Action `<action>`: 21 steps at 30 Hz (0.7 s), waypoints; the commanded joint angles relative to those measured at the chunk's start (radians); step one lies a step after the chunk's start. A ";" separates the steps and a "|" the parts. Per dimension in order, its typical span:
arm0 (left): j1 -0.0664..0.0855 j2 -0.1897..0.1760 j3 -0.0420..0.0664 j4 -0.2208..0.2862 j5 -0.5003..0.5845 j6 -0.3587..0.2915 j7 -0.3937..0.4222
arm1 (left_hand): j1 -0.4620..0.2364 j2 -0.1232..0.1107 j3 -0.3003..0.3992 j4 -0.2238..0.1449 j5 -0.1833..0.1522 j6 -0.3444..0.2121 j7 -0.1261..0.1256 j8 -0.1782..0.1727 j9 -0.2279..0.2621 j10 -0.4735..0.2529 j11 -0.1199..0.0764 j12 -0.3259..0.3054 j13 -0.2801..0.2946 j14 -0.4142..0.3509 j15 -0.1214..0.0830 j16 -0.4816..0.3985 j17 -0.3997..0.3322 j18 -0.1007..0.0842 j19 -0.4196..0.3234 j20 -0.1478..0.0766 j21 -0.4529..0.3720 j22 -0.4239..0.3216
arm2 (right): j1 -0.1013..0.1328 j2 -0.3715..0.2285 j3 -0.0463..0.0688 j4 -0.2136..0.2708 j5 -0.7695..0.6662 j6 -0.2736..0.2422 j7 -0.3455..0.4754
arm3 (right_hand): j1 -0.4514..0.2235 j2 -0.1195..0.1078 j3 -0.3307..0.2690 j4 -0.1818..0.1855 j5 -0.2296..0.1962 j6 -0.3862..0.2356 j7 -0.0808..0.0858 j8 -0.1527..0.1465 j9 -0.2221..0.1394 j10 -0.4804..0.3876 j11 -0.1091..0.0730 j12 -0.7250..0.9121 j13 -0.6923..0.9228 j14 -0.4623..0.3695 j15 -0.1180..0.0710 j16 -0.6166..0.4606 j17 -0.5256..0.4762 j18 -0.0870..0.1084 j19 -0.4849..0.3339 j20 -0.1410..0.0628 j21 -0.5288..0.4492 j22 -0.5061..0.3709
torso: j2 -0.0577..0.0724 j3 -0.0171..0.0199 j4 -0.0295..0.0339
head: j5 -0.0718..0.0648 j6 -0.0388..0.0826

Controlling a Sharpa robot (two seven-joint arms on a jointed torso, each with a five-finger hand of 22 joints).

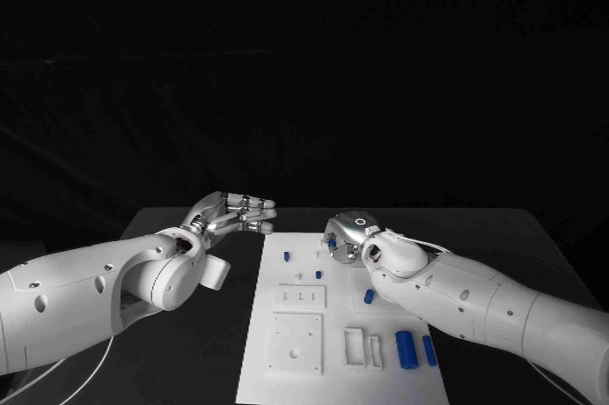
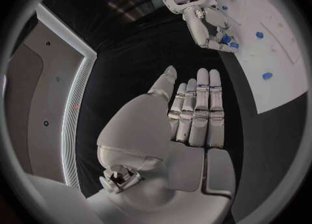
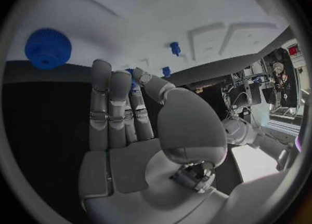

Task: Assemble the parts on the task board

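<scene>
Held the left hand flat and empty, fingers straight and close together, over the matte black table, just off the far left corner of the smooth white board. Pinched a small blue part in the right hand, above the board's far end. Could have dropped it: seemingly hard, slick plastic in a thin fingertip hold. Might also have knocked the round blue cylinders lying near right, probably free to roll.

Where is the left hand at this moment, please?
In the head view the left hand hangs over the black table, just off the far left corner of the task board, holding nothing, across from the right hand.
</scene>
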 commanded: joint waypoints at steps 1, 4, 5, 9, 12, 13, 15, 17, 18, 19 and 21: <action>0.003 0.006 0.001 0.000 -0.005 0.007 0.002 | -0.005 0.000 -0.003 -0.004 0.005 -0.008 0.002 -0.003 -0.001 -0.010 0.000 0.005 0.001 -0.002 0.006 0.003 -0.001 -0.011 0.002 0.001 0.002 -0.001 | 0.001 0.017 0.000 -0.011 -0.028 -0.053 -0.030 | 0.010 -0.005 0.007 0.001 -0.003 0.006 0.002 0.003 0.001 0.025 -0.020 0.006 0.002 0.004 -0.006 0.004 0.001 0.004 0.015 -0.002 -0.032 0.037 | 0.002 0.0013 0.0003 | 0.004 0.003; 0.003 0.009 0.001 -0.002 -0.005 0.008 0.002 | -0.005 0.000 -0.003 -0.004 0.005 -0.008 0.002 -0.003 -0.001 -0.010 0.000 0.005 0.001 -0.002 0.006 0.003 -0.001 -0.011 0.002 0.001 0.002 -0.001 | 0.001 0.030 0.000 -0.023 -0.030 -0.064 -0.038 | 0.009 -0.005 0.010 0.002 -0.003 0.006 0.002 0.003 0.001 0.025 -0.020 0.006 0.002 0.004 -0.006 0.003 0.001 0.004 0.018 -0.001 -0.043 0.050 | 0.003 0.0006 0.0024 | 0.004 0.003; 0.003 0.010 0.001 -0.002 -0.005 0.008 0.002 | -0.005 0.000 -0.003 -0.004 0.005 -0.008 0.002 -0.003 -0.001 -0.010 0.000 0.005 0.001 -0.002 0.006 0.003 -0.001 -0.011 0.002 0.001 0.002 -0.001 | 0.001 0.034 0.000 -0.028 -0.032 -0.069 -0.042 | 0.008 -0.004 0.010 0.003 -0.005 0.006 0.002 0.003 0.001 0.024 -0.020 0.006 0.002 0.004 -0.006 0.003 0.001 0.004 0.018 -0.001 -0.044 0.051 | 0.002 0.0008 0.0025 | 0.005 0.003; 0.003 0.014 0.001 -0.004 -0.006 0.009 0.002 | -0.005 0.000 -0.003 -0.004 0.005 -0.008 0.002 -0.003 -0.001 -0.010 0.000 0.005 0.001 -0.002 0.006 0.003 -0.001 -0.011 0.002 0.001 0.002 -0.001 | 0.001 0.048 0.000 -0.042 -0.036 -0.080 -0.052 | 0.009 -0.005 0.011 0.003 -0.006 0.005 0.002 0.003 0.001 0.024 -0.020 0.006 0.002 0.004 -0.006 0.003 0.001 0.004 0.020 -0.002 -0.046 0.054 | 0.004 -0.0003 0.0052 | 0.004 0.004; 0.005 0.016 0.001 -0.004 -0.007 0.009 0.001 | -0.005 0.000 -0.003 -0.004 0.005 -0.008 0.002 -0.003 -0.001 -0.010 0.000 0.005 0.001 -0.002 0.006 0.003 -0.001 -0.011 0.002 0.001 0.002 -0.001 | 0.001 0.055 0.000 -0.052 -0.038 -0.087 -0.056 | 0.010 -0.008 0.014 0.005 -0.007 0.006 0.002 0.003 0.001 0.024 -0.020 0.006 0.002 0.004 -0.006 0.003 0.001 0.004 0.023 -0.002 -0.058 0.070 | 0.007 -0.0025 0.0090 | 0.003 0.006; 0.006 0.017 0.001 -0.003 -0.008 0.009 0.001 | -0.005 0.000 -0.003 -0.004 0.005 -0.008 0.002 -0.003 -0.001 -0.010 0.000 0.005 0.001 -0.002 0.006 0.003 -0.001 -0.011 0.002 0.001 0.002 -0.001 | 0.001 0.058 0.000 -0.056 -0.038 -0.089 -0.057 | 0.010 -0.008 0.014 0.005 -0.007 0.006 0.002 0.003 0.001 0.024 -0.020 0.006 0.002 0.004 -0.006 0.003 0.001 0.004 0.023 -0.002 -0.058 0.070 | 0.008 -0.0033 0.0098 | 0.003 0.007; 0.007 0.018 0.001 -0.003 -0.009 0.009 0.001 | -0.005 0.000 -0.003 -0.004 0.005 -0.008 0.002 -0.003 -0.001 -0.010 0.000 0.005 0.001 -0.002 0.006 0.003 -0.001 -0.011 0.002 0.001 0.002 -0.001 | 0.001 0.063 0.000 -0.063 -0.038 -0.092 -0.058 | 0.010 -0.008 0.014 0.005 -0.007 0.006 0.002 0.003 0.001 0.024 -0.020 0.006 0.002 0.004 -0.006 0.003 0.001 0.004 0.023 -0.002 -0.058 0.070 | 0.009 -0.0038 0.0105 | 0.005 0.009; 0.008 0.019 0.001 -0.002 -0.009 0.009 0.001 | -0.005 0.000 -0.003 -0.004 0.005 -0.008 0.002 -0.003 -0.001 -0.010 0.000 0.005 0.001 -0.002 0.006 0.003 -0.001 -0.011 0.002 0.001 0.002 -0.001 | 0.001 0.068 0.001 -0.069 -0.039 -0.094 -0.058 | 0.010 -0.009 0.016 0.006 -0.008 0.005 0.002 0.003 0.001 0.023 -0.020 0.006 0.002 0.004 -0.005 0.003 0.000 0.004 0.025 -0.001 -0.067 0.080 | 0.011 -0.0046 0.0126 | 0.005 0.011; 0.009 0.019 0.001 -0.002 -0.009 0.009 0.001 | -0.005 0.000 -0.003 -0.004 0.005 -0.008 0.002 -0.003 -0.001 -0.010 0.000 0.005 0.001 -0.002 0.006 0.003 -0.001 -0.011 0.002 0.001 0.002 -0.001 | 0.001 0.070 0.001 -0.073 -0.038 -0.095 -0.058 | 0.010 -0.009 0.016 0.006 -0.008 0.005 0.002 0.003 0.001 0.023 -0.020 0.006 0.002 0.004 -0.005 0.003 0.000 0.004 0.025 -0.001 -0.067 0.080 | 0.012 -0.0052 0.0141 | 0.004 0.011; 0.010 0.020 0.001 -0.002 -0.009 0.008 0.001 | -0.005 0.000 -0.003 -0.004 0.005 -0.008 0.002 -0.003 -0.001 -0.010 0.000 0.005 0.001 -0.002 0.006 0.003 -0.001 -0.011 0.002 0.001 0.002 -0.001 | 0.001 0.072 0.001 -0.076 -0.037 -0.095 -0.058 | 0.010 -0.009 0.016 0.006 -0.008 0.005 0.002 0.003 0.001 0.023 -0.020 0.006 0.002 0.004 -0.005 0.003 0.000 0.004 0.025 -0.001 -0.067 0.080 | 0.013 -0.0056 0.0148 | 0.004 0.012; 0.013 0.020 0.001 -0.001 -0.010 0.008 0.000 | -0.005 0.000 -0.003 -0.004 0.005 -0.008 0.002 -0.003 -0.001 -0.010 0.000 0.005 0.001 -0.002 0.006 0.003 -0.001 -0.011 0.002 0.001 0.002 -0.001 | 0.001 0.076 0.001 -0.083 -0.036 -0.096 -0.057 | 0.010 -0.009 0.016 0.006 -0.008 0.005 0.002 0.003 0.001 0.023 -0.020 0.006 0.002 0.004 -0.005 0.003 0.000 0.004 0.025 -0.001 -0.067 0.080 | 0.016 -0.0062 0.0170 | 0.003 0.013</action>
